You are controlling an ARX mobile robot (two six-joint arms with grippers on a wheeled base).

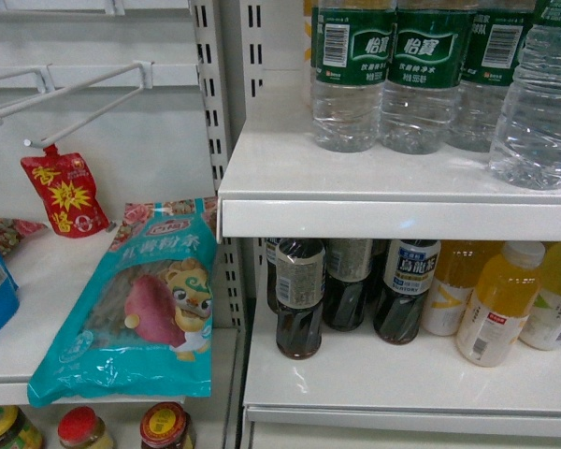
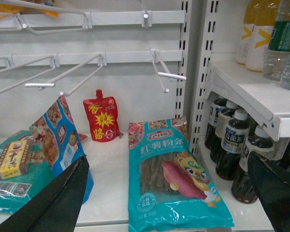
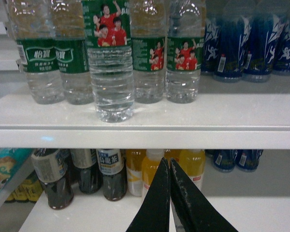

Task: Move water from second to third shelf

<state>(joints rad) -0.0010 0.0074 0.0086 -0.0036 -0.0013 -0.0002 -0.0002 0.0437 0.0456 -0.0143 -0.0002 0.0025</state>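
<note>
Water bottle [image 3: 110, 82] stands at the front of the upper shelf [image 3: 145, 118], just ahead of its row, green label with red-shirted figures facing out. Right end effector [image 3: 169, 193] sits below that shelf's edge, its two dark fingers pressed together, holding nothing, touching nothing. Left end effector [image 2: 166, 193] is spread wide, one finger low at the left, the other at the far right, empty between them. Count on the upper shelf from the right wrist view: five water bottles in all, the front one plus four behind; blue drink bottles [image 3: 246, 43] to the right, too dim to count. On the lower shelf [image 1: 402, 374], head view: at least four dark tea bottles [image 1: 300, 299] and three orange juice bottles [image 1: 498, 304]. Off to the left, one teal noodle packet [image 1: 136, 309], one red spout pouch [image 1: 67, 195], and three jar lids [image 1: 84, 426] peeking up at the bottom.
</note>
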